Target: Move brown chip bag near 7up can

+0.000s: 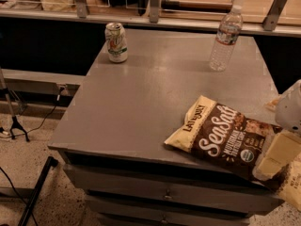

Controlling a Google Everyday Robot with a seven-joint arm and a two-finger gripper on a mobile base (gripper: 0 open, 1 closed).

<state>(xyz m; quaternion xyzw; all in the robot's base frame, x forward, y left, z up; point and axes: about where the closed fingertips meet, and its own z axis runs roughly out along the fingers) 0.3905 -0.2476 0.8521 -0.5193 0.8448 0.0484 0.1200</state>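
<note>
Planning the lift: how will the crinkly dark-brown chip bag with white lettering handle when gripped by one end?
Probably floppy: the dark-brown chip bag lies creased and puffy on the grey table, so it may sag. Likely light and slides easily on that smooth top. The gripper is at its right end.

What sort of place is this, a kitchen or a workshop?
Probably an office snack area: a grey drawer cabinet holding a 7up can, water bottle and brown chip bag, with the gripper at the bag's right end.
</note>
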